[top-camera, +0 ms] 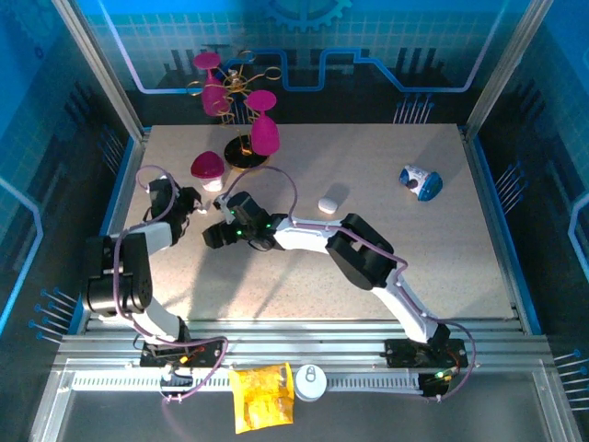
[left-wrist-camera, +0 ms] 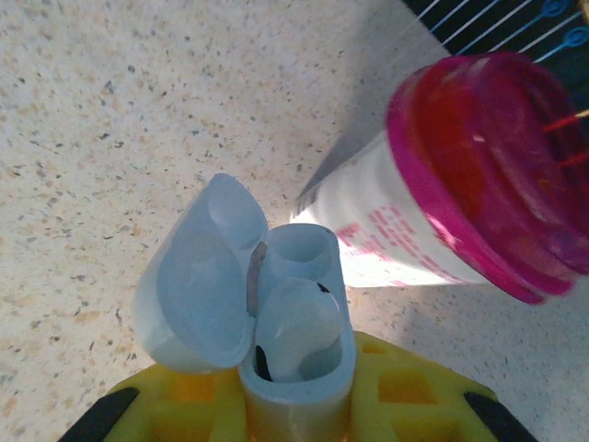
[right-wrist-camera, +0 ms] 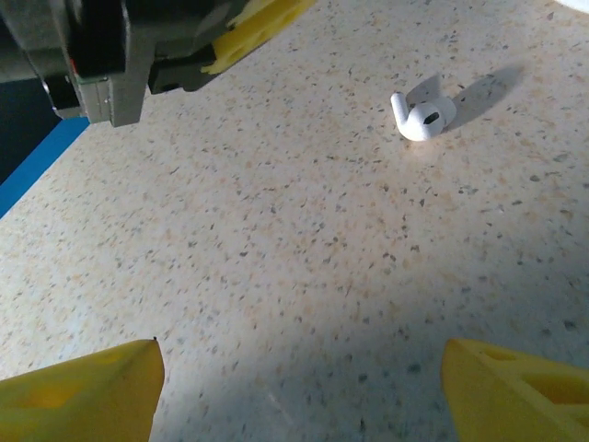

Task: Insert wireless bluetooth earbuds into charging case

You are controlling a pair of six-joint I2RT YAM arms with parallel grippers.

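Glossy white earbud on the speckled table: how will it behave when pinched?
The small glossy white plastic earbud looks smooth and rounded, so likely slippery. Tiny, probably light: a nudge may skid it. Its short stem should stop free rolling.

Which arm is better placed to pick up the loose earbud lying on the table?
Probably the right. The right gripper is open just above the table, with the loose earbud lying ahead of it. The left gripper is shut on the open charging case, so it isn't free.
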